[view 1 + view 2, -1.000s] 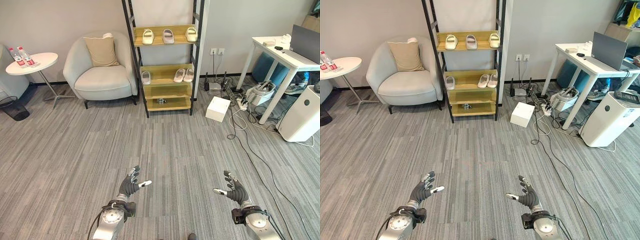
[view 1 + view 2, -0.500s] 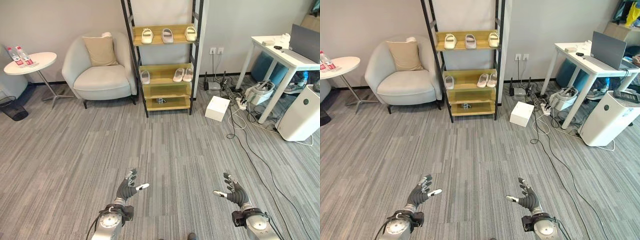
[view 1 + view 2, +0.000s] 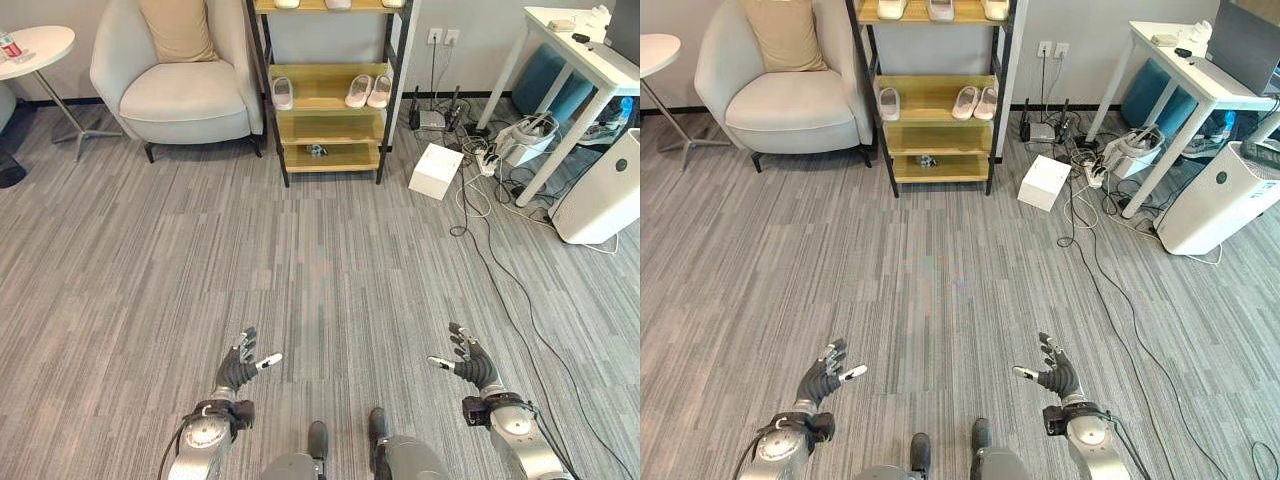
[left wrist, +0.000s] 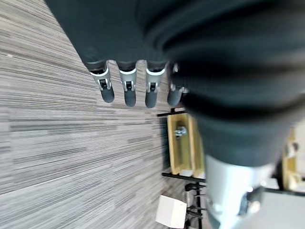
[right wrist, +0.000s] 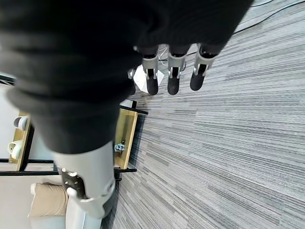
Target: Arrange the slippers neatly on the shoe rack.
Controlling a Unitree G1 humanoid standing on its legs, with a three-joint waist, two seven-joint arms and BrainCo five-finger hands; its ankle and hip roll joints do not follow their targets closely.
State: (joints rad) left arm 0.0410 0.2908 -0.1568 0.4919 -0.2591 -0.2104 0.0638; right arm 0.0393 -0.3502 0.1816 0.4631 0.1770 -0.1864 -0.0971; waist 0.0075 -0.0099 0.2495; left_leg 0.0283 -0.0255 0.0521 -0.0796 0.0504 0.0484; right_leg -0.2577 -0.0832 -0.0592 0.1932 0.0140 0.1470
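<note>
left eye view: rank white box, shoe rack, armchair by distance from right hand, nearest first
From the right hand:
1. White box, on the floor straight ahead, right of the rack.
2. Shoe rack, ahead and left, against the wall.
3. Armchair, far left, beyond the rack.

Grey striped carpet floor [image 3: 330, 270]. Yellow wooden shelves in a black-framed shoe rack [image 3: 325, 110], with white and pale pink slippers [image 3: 368, 91]. Cream armchair [image 3: 175, 85] with a tan cushion [image 3: 180, 28]. White box [image 3: 435, 171]. Silver, dark-tipped fingers on each robot hand [image 3: 240, 368].
</note>
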